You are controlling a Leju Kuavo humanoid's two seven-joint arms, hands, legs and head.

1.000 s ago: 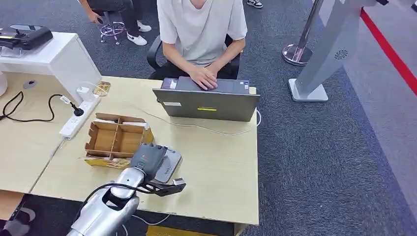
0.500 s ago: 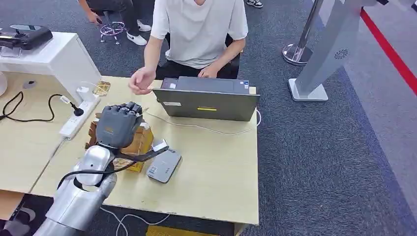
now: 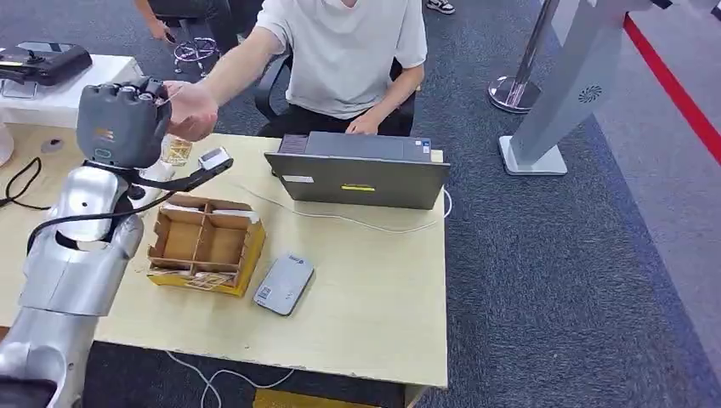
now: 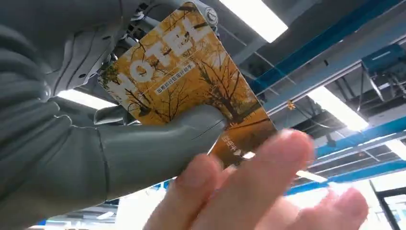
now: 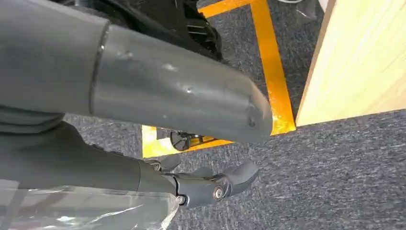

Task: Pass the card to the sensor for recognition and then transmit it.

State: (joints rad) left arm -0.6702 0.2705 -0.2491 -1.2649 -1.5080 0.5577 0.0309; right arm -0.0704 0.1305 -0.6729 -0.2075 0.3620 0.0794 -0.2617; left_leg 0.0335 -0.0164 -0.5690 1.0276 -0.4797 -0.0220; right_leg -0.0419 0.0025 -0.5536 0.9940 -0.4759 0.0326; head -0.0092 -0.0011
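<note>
- Card (image 4: 191,81): glossy printed plastic, autumn-leaf pattern.
- Left robot hand (image 3: 122,119): matt grey plastic shell, ribbed cover.
- Arm (image 3: 81,229): smooth brushed silver metal.
- Desk (image 3: 374,280): pale wood-grain laminate, matt.
- Box (image 3: 204,244): brown corrugated cardboard.
- Floor (image 3: 578,280): rough grey carpet.

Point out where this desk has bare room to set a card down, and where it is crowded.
The widest bare patch of the desk lies between the laptop, the grey sensor and the right edge. A narrower strip runs along the near edge. The left side is crowded: cardboard tray, power strip with cables, and the left hand holding the card beside a person's hand.
</note>
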